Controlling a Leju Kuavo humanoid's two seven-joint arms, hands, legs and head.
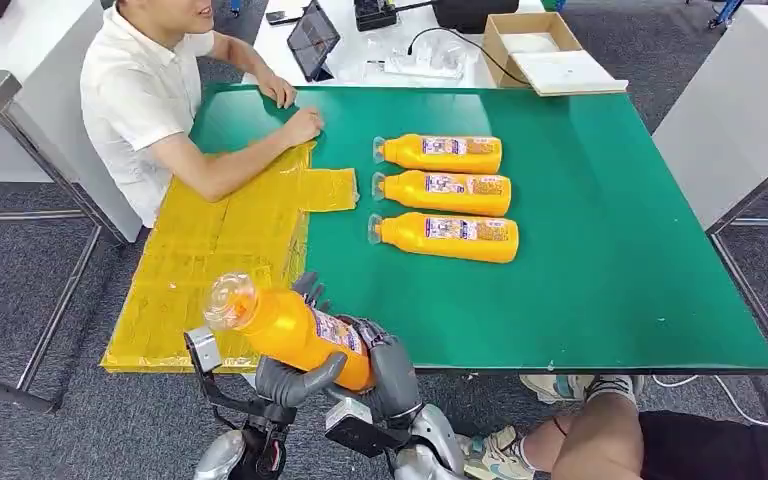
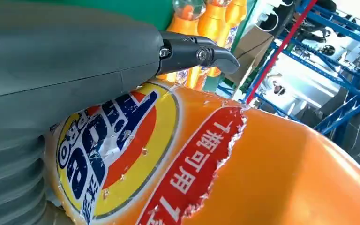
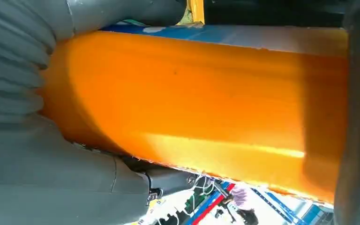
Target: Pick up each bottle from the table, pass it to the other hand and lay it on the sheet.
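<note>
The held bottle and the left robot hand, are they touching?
Touching. In the left wrist view the left robot hand lies directly against the bottle label with no gap; the head view shows its thumb wrapped under the bottle.

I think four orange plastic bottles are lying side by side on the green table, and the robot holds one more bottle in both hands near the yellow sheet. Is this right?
Not quite: the head view shows three orange plastic bottles lying side by side on the green table, not four. The rest holds: the left robot hand and the right robot hand hold one more orange bottle near the yellow sheet.
</note>
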